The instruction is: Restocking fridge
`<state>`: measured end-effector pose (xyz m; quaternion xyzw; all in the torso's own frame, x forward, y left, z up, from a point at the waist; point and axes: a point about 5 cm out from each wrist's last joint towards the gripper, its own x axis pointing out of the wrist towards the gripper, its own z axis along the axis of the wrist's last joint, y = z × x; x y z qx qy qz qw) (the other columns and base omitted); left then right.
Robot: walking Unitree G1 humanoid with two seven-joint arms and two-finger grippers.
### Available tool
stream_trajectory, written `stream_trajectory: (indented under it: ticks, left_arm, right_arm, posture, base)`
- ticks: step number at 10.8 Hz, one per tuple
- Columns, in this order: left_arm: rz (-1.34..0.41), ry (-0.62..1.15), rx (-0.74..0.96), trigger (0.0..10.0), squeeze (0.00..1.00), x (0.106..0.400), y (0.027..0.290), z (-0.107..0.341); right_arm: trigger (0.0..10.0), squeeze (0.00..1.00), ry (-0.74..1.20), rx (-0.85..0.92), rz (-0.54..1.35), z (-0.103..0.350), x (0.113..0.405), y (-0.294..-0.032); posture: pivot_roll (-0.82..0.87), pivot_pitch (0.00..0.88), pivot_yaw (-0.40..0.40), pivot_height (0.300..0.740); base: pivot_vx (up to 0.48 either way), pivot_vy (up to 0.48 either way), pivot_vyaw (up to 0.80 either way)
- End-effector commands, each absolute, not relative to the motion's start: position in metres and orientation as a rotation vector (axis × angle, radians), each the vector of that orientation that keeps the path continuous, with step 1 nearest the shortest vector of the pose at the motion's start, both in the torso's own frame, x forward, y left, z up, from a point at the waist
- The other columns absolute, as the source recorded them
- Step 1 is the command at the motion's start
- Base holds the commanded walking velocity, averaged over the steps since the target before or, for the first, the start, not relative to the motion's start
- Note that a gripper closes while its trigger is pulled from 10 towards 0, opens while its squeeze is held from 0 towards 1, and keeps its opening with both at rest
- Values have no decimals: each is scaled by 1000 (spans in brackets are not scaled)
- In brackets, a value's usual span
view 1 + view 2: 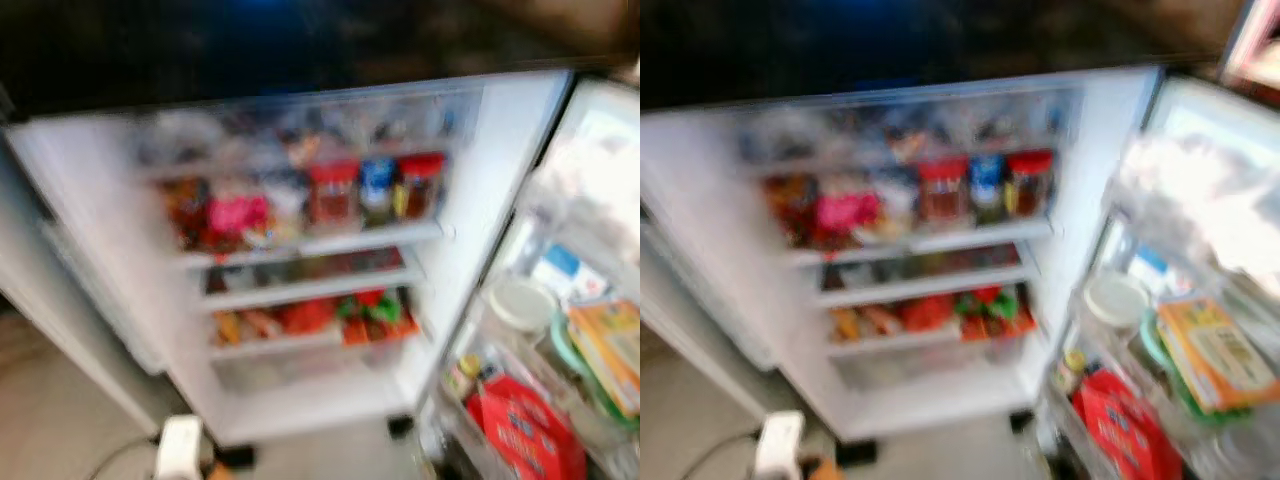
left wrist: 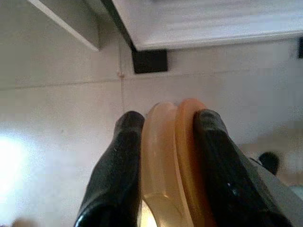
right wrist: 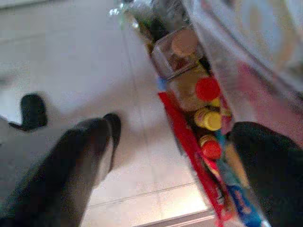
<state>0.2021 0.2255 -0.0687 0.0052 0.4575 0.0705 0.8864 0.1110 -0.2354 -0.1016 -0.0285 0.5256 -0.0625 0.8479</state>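
Fig.: open fridge (image 1: 500,170) seen from the head cam, blurred (robot prob. walking), w/ both arms held low.

Left gripper (image 2: 165,142): clenched on an orange-tan, ridged plastic item (image 2: 170,156), likely a bottle or jar seen end-on; exact type can't be told. The two black fingers (image 2: 118,165) press its sides flat, so the item sits between them pointing down at the pale tiled floor (image 2: 57,118). Judged reason: carried low and clear of the shelves during approach, ready to be raised once a slot is picked. This is the task's thing; it is not yet in the fridge.

Right gripper (image 3: 165,156): released, fingers spread wide, nothing between them. It hangs just beside the door racks (image 3: 208,109), where red- and yellow-capped bottles (image 3: 208,90) stand packed in a row.

Surroundings: middle shelf carries red-lidded jars (image 1: 335,190) and a pink pack (image 1: 235,215); lower shelves hold orange, red and green packs (image 1: 375,315). The open door (image 1: 590,200) on the robot's right holds a red box (image 1: 525,425), a yellow carton (image 1: 610,350) and a white lid-like round (image 1: 520,300). The white object (image 1: 180,445) w/ a cable near the fridge base is the robot's own left gripper.

Obstacles (judgement): shelves look crowded, so free space is scarce; door racks stand close to the right arm.
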Motion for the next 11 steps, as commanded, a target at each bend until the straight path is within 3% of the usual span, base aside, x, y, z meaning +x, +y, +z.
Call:
stream_trajectory:
  ticks: [1, 3, 11]
  left_arm:
    - [133, 942, 14, 10000, 0, 207, 221, -67]
    - [135, 943, 17, 10000, 0, 207, 221, -67]
    - [136, 941, 22, 10000, 0, 208, 221, -67]
  right_arm:
    - [10000, 0, 1105, -77, -145, -100, 109, -243]
    - [10000, 0, 1108, -83, -138, -100, 108, -243]
    - [10000, 0, 1113, -122, -106, -103, 103, -235]
  posture:
    - [-32, 24, 21, 740]
    - [-33, 24, 21, 740]
    - [-34, 24, 21, 740]
  base:
    - [322, 0, 0]
    - [306, 0, 0]
    - [0, 0, 0]
